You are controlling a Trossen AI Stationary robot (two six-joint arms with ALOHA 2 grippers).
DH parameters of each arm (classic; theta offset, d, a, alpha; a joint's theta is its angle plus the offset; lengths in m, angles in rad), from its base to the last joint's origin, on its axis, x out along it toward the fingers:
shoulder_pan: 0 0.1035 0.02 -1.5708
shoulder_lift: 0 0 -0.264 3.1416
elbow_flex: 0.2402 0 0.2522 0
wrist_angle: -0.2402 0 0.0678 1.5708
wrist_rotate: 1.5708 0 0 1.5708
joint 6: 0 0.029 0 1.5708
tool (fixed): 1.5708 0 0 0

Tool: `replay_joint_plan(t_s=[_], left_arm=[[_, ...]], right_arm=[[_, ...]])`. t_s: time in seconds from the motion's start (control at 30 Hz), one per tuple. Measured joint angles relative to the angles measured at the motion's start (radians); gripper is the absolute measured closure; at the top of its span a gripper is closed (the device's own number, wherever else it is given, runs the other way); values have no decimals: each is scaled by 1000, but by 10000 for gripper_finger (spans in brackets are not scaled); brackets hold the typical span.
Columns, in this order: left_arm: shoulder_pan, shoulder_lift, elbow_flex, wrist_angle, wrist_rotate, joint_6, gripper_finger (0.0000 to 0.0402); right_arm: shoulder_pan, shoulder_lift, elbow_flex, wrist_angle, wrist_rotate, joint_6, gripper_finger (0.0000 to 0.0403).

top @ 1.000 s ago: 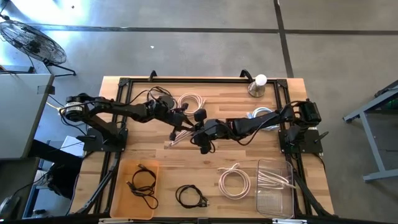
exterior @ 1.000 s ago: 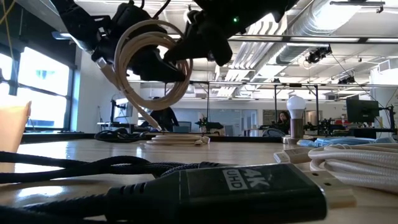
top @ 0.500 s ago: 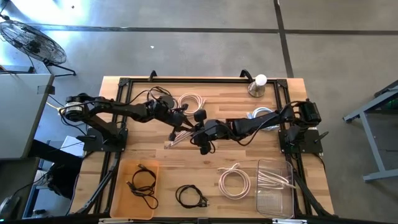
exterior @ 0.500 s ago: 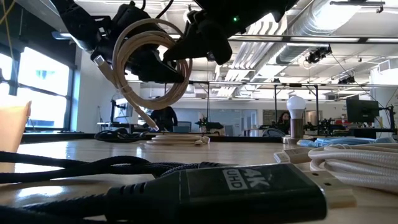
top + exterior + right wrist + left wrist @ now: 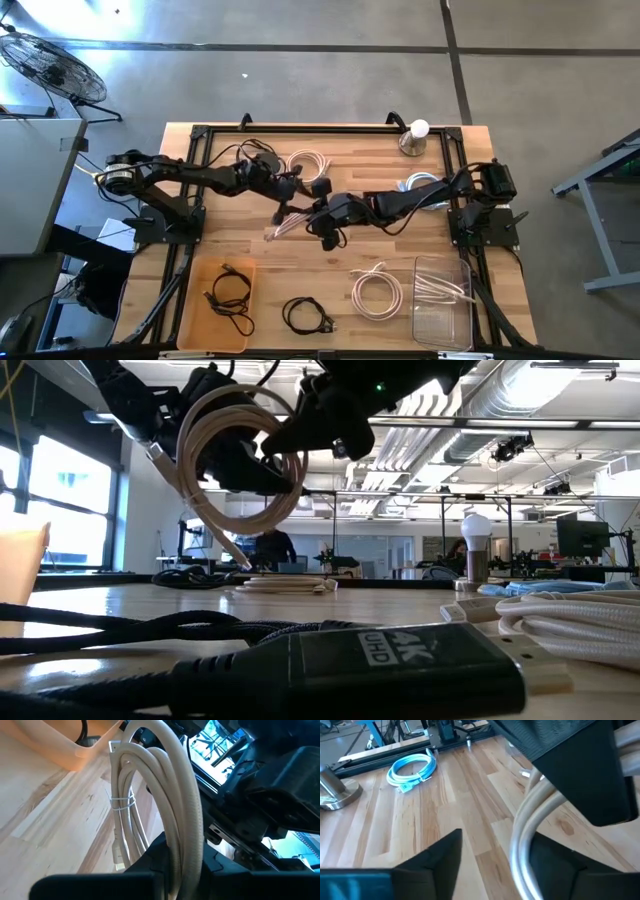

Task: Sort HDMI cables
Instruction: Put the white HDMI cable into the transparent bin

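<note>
1. Mid-table, up in the air, a cream coil [image 5: 238,460] hangs between both arms.
2. Right end effector [image 5: 322,212] is pinching the coil's loops, fingers pressed on the strands.
3. Left end effector [image 5: 293,190] sits right beside it, fingers spread, cable running between them, no squeeze.
4. Judgement: light, springy, a bit slick. A tie [image 5: 121,801] bundles the loops, so hold across all strands near it; the loose plug end will swing.
</note>
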Motion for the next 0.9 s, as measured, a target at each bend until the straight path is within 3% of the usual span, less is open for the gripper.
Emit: replay_joint_plan(t_s=[0.13,0.37,0.5,0.77,0.9], left_arm=[[1,0,0,10,2,0,155],[2,1,0,8,15,-4,145],[1,1,0,8,19,10,144],[0,1,0,41,23,28,144],[0,1,0,66,23,28,144]], right_arm=[[2,-1,0,0,23,-3,371],[48,-5,1,21,265,-124,371],[80,-29,1,14,266,-120,371],[116,-63,2,-188,253,49,371],[140,-63,2,-273,311,110,371]])
